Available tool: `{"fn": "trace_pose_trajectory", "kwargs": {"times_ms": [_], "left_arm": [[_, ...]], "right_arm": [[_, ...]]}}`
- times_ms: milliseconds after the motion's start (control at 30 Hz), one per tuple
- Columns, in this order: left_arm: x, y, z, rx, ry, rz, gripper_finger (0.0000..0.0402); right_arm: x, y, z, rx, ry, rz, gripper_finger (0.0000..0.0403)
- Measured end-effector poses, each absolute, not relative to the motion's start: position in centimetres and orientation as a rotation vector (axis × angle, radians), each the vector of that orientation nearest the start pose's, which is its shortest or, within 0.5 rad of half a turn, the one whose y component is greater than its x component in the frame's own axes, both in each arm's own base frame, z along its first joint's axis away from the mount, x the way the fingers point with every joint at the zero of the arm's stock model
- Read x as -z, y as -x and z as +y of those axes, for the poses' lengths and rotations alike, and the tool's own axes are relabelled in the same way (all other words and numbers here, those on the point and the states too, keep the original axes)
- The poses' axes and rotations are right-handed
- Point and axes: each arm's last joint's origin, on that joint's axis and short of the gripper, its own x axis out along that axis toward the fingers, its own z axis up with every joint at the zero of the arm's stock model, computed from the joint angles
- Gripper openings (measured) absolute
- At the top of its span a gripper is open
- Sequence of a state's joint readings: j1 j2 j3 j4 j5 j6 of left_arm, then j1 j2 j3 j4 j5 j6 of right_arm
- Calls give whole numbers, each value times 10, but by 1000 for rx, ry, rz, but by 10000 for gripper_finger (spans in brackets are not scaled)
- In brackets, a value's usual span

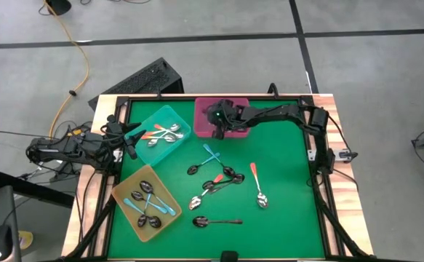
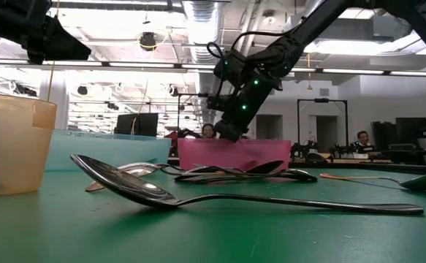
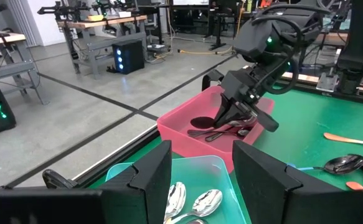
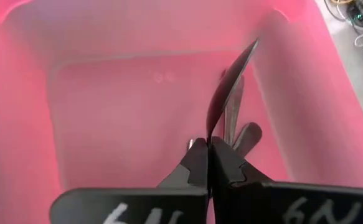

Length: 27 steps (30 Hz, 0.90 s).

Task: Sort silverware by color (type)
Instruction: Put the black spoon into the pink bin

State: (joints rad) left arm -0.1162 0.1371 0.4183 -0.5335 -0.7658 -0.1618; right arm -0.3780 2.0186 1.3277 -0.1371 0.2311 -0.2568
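Observation:
My right gripper [image 1: 217, 129] reaches down into the pink tray [image 1: 235, 108] and is shut on a dark metal spoon [image 4: 228, 87]. Other dark spoons [image 4: 238, 134] lie on the tray's floor beneath it. My left gripper [image 3: 200, 180] is open and empty above the near-left end of the teal tray [image 1: 161, 131], which holds shiny spoons [image 1: 164, 135]. The yellow tray [image 1: 121, 193] holds several spoons, some with blue handles. Blue-handled [image 1: 212, 154], orange-handled [image 1: 255, 175] and dark spoons [image 1: 215, 220] lie loose on the green mat. My right gripper pinches the neck of the dark spoon [image 4: 210, 132] between its two fingertips. The fingers slant down into the pink tray from above. The spoon's bowl runs on away from the fingertips, in line with them, over the tray's floor; I cannot tell whether its far end [image 4: 251, 48] touches the tray.
A cluster of spoons [image 1: 222, 178] lies mid-mat, and one dark spoon [image 2: 198, 193] lies close to the low camera. The mat has a raised dark frame [image 1: 321, 182]. People sit in the room beyond the table [image 2: 362, 139].

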Motion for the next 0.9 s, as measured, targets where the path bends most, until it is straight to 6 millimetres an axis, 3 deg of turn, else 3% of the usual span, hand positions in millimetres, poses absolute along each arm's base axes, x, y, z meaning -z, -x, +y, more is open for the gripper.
{"fn": "trace_pose_trajectory", "kwargs": {"times_ms": [533,900], "left_arm": [[-243,-65,13,-663,46,179,158],[-243,-65,13,-662,46,179,158]], "right_arm": [[-159,-390,-168,455,82,906,26],[-161,-388,-167,460,56,913,103]]}}
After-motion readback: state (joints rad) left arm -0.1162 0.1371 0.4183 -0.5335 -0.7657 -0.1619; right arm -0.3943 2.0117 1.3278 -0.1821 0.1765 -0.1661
